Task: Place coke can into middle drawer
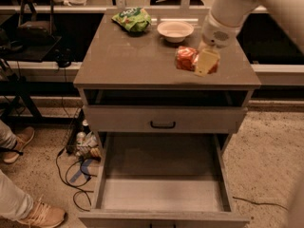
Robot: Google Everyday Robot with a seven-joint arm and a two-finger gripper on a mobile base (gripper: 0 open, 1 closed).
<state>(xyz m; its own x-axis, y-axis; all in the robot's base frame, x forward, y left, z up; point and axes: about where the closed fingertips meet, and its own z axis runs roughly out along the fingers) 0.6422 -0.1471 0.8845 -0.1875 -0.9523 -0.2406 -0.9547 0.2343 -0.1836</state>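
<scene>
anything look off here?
Only the coke can: it seems to be held on its side just above the cabinet top, right of centre, with the gripper right at it. The middle drawer below stands open. Nothing looks spilled or damaged.
</scene>
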